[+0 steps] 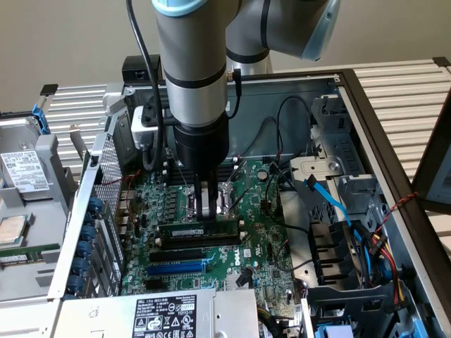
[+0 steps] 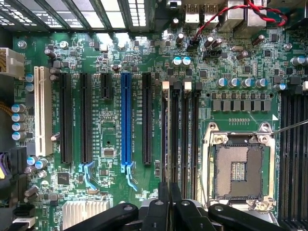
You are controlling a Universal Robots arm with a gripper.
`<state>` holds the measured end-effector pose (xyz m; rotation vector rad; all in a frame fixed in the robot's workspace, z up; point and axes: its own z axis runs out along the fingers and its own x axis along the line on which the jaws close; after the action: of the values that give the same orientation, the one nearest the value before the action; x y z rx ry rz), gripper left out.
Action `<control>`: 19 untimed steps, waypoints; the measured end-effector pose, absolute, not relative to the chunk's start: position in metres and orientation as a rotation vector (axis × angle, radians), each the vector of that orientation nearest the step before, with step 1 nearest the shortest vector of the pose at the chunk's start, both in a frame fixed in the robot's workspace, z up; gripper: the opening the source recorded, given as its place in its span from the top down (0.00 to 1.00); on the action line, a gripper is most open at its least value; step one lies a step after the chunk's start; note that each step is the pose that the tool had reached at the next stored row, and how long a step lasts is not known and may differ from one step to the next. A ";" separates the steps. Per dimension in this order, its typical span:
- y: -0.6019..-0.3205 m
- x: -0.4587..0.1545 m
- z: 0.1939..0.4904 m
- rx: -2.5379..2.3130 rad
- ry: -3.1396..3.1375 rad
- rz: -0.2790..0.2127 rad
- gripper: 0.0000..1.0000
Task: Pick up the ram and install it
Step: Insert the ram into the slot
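The ram [image 1: 200,232] is a long green stick with black chips. It stands on edge across the motherboard [image 1: 264,246], in line with the black memory slots. My gripper [image 1: 206,213] comes straight down on its middle and is shut on its top edge. In the wrist view the ram [image 2: 166,130] shows edge-on as a thin pale line over the outermost black memory slot, running out from my gripper [image 2: 168,195]. I cannot tell whether it is pressed fully into the slot.
A blue slot [image 2: 126,120] and black expansion slots [image 2: 66,118] lie beside the memory slots, and the open CPU socket [image 2: 238,168] is on the other side. Blue cables [image 1: 331,201] and a drive cage [image 1: 338,260] fill the exterior view's right. A hard drive [image 1: 21,169] lies outside the case.
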<state>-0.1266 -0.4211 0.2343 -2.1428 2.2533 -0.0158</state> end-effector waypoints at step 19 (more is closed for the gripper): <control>-0.422 -0.126 0.234 -2.142 2.253 -0.015 0.87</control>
<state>-0.1259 -0.4222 0.2341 -2.1425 2.2528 -0.0148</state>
